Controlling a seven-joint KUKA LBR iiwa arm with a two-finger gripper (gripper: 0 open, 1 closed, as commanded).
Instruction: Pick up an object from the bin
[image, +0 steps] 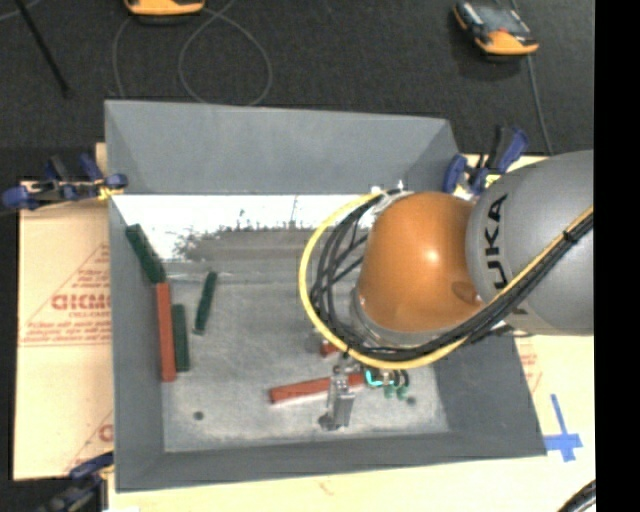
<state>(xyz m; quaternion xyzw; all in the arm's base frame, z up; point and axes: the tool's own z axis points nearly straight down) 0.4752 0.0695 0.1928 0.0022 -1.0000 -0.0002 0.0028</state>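
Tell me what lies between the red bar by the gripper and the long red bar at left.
Camera view: a dark green bar lies beside the long red bar, and a second, slanted one just right of it; the rest, up to the other red bar, is bare floor.

the claw (338, 410) is seen at the right end of a red stick (298, 393) by the front wall of the bin (135, 420).

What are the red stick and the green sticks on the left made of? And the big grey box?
The red stick on the left looks like painted wood or plastic, I can't tell which: flat dull colour, straight edges. The green sticks beside it look alike, only darker. The bin looks like grey metal: smooth folded walls, a scuffed floor.
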